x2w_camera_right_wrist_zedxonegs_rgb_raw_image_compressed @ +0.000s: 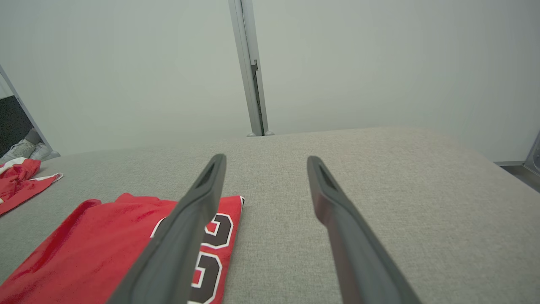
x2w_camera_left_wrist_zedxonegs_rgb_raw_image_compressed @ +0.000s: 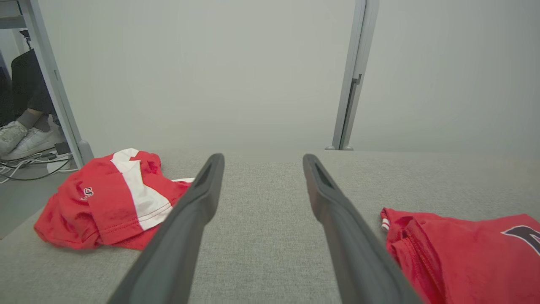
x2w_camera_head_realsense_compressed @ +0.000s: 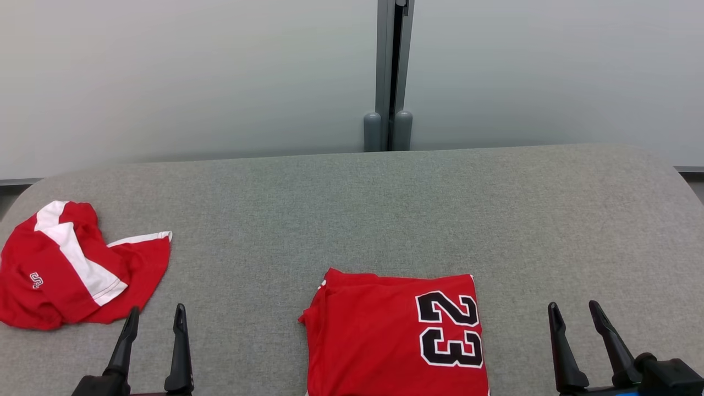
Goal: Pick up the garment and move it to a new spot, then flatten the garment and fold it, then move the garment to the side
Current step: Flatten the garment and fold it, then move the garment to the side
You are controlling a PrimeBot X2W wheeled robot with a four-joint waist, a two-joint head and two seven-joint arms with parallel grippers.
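A red jersey with a black "23" (x2w_camera_head_realsense_compressed: pixel 396 335) lies folded flat at the near middle of the grey table (x2w_camera_head_realsense_compressed: pixel 352 209); it also shows as a red fold (x2w_camera_left_wrist_zedxonegs_rgb_raw_image_compressed: pixel 460 249) in the left wrist view and under the left finger in the right wrist view (x2w_camera_right_wrist_zedxonegs_rgb_raw_image_compressed: pixel 105 249). A crumpled red and white garment (x2w_camera_head_realsense_compressed: pixel 71 269) sits at the table's left edge (x2w_camera_left_wrist_zedxonegs_rgb_raw_image_compressed: pixel 109 198) (x2w_camera_right_wrist_zedxonegs_rgb_raw_image_compressed: pixel 21 181). My left gripper (x2w_camera_head_realsense_compressed: pixel 155 316) stands open between the two, above bare cloth. My right gripper (x2w_camera_head_realsense_compressed: pixel 575 313) is open to the right of the jersey, holding nothing.
A grey partition wall with a metal post (x2w_camera_head_realsense_compressed: pixel 391 77) stands behind the table. In the left wrist view a person's feet in white shoes (x2w_camera_left_wrist_zedxonegs_rgb_raw_image_compressed: pixel 21 135) and some cables (x2w_camera_left_wrist_zedxonegs_rgb_raw_image_compressed: pixel 29 164) lie on the floor beyond the table's left end.
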